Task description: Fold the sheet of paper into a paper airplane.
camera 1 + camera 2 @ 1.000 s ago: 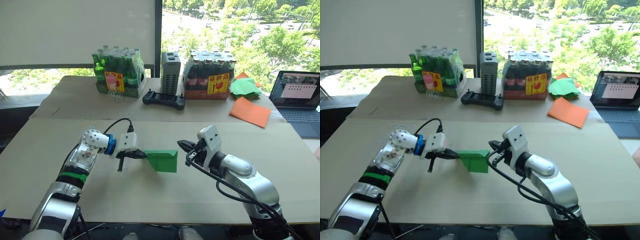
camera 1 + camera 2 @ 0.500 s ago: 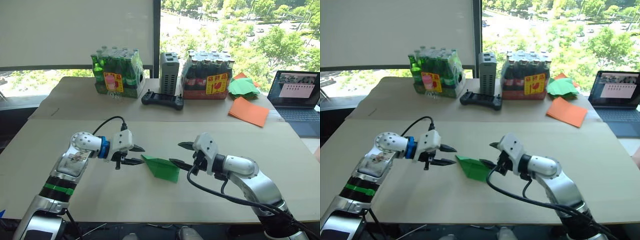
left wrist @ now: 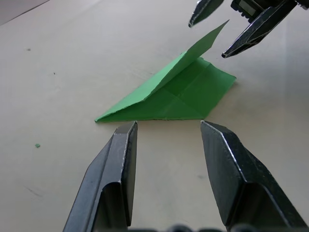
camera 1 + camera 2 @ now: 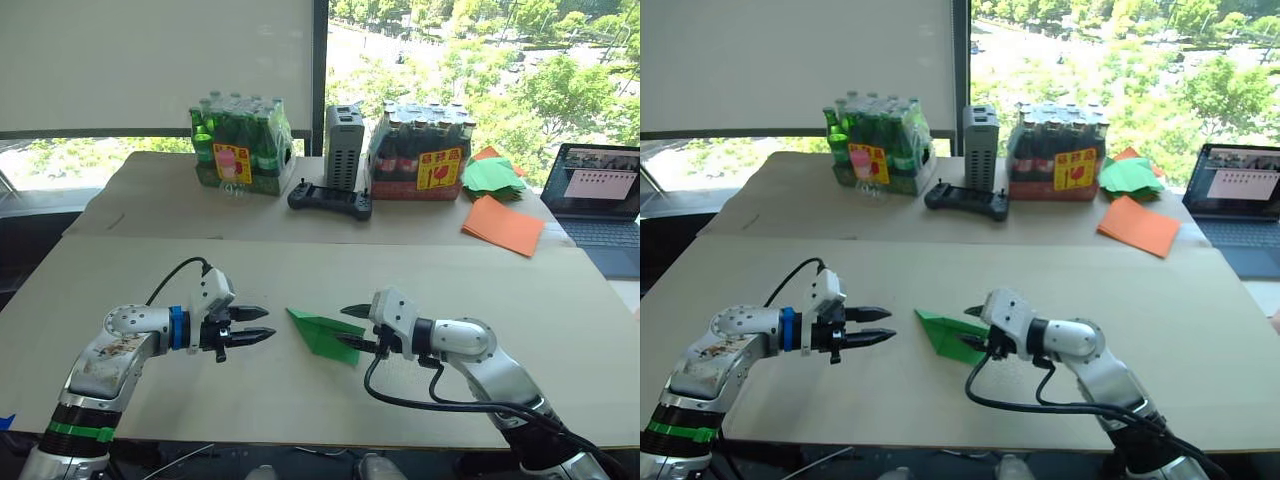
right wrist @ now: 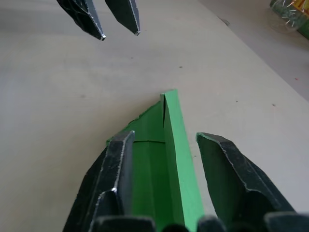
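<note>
paper airplane [image 4: 323, 334]: one, near the middle of the near table
grippers: two, left gripper [image 4: 255, 325] and right gripper [image 4: 351, 326], each with two black fingers spread apart
bottle packs [image 4: 242, 145]: two, far side
black controller [image 4: 329, 200]: one
grey box [image 4: 343, 146]: one
laptop [image 4: 600, 195]: one, far right
orange paper sheets [image 4: 502, 224]: one stack
heap of green folded papers [image 4: 492, 175]: one

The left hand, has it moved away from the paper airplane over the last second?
Yes. The left hand has drawn back toward the robot's left, leaving bare table between its open fingertips and the paper airplane, whose tip it gripped a second ago.
</note>
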Robot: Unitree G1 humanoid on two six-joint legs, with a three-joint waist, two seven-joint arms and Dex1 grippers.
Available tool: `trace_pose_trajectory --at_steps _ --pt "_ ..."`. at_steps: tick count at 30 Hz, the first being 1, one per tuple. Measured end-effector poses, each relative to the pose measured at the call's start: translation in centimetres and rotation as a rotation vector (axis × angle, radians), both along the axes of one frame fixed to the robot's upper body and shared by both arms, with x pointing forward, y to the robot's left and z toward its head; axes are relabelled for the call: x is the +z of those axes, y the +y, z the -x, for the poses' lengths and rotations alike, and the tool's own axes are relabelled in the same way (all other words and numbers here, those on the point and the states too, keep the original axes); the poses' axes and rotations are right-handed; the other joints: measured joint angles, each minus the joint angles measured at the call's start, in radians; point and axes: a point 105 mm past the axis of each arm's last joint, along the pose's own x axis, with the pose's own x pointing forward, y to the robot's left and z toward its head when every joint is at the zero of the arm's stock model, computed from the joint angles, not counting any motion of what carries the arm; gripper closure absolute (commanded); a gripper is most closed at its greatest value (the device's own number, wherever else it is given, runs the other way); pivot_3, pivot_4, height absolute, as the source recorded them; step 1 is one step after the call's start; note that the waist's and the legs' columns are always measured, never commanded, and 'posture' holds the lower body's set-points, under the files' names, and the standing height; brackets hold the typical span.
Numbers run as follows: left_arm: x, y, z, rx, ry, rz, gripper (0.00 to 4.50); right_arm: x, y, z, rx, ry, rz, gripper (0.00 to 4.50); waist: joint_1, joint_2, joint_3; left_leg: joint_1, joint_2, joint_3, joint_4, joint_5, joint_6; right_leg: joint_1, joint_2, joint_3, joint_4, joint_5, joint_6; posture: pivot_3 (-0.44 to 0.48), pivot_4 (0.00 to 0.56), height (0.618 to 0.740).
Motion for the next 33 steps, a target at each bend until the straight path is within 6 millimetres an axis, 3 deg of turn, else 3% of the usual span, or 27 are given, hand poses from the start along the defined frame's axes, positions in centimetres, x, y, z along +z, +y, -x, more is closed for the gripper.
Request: trace_pose_trajectory --at_steps 4,14,22,33 --pt "0.1 0.1 -0.1 0.015 -0.004 0.004 2.32 -0.6 0.1 -0.1 0.019 0.016 -0.014 4.45 -0.003 0.0 0.0 0.0 0.0 0.0 0.0 0.0 0.0 0.0 0.0 0.0 0.0 0.0 0.0 0.0 0.15 0.74" --pt "0.3 1.6 -0.4 0.08 0.03 0.078 2.32 -1.0 1.2 1.0 0.227 -0.092 0.08 4.45 -0.003 0.0 0.0 0.0 0.0 0.0 0.0 0.0 0.0 0.0 0.0 0.0 0.0 0.0 0.0 0.0 0.15 0.74" --pt "0.5 2.2 -0.5 0.116 0.048 0.112 2.32 -1.0 3.2 1.9 0.339 -0.153 0.099 4.45 -0.003 0.0 0.0 0.0 0.0 0.0 0.0 0.0 0.0 0.0 0.0 0.0 0.0 0.0 0.0 0.0 0.15 0.74" --pt "0.4 1.7 0.1 0.096 0.078 0.109 2.32 -1.9 2.5 1.2 0.345 -0.141 0.161 4.45 -0.003 0.0 0.0 0.0 0.0 0.0 0.0 0.0 0.0 0.0 0.0 0.0 0.0 0.0 0.0 0.0 0.15 0.74"
